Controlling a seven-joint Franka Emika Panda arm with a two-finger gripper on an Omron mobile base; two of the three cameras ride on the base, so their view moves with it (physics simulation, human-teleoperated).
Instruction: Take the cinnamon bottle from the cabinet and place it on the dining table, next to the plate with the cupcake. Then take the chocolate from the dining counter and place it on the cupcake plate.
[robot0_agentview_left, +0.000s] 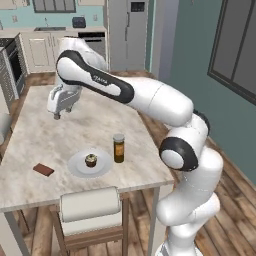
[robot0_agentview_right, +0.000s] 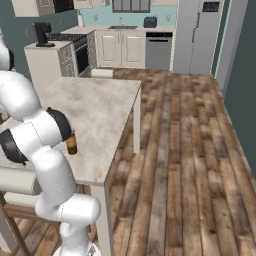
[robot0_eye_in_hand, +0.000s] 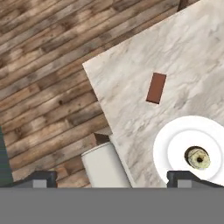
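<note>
The cinnamon bottle, amber with a light cap, stands upright on the marble dining table, just right of the white plate holding the cupcake. The arm half hides the bottle in the right base view. The chocolate, a flat brown bar, lies near the table's front left edge. My gripper hangs open and empty above the table, well behind the plate. From the hand, I see the chocolate, the plate and the cupcake below, beyond wide-apart fingertips.
A chair with a pale backrest stands tucked at the table's near edge, also seen as the chair from above. Kitchen cabinets, an oven and a fridge line the far wall. Wooden floor lies to the table's right.
</note>
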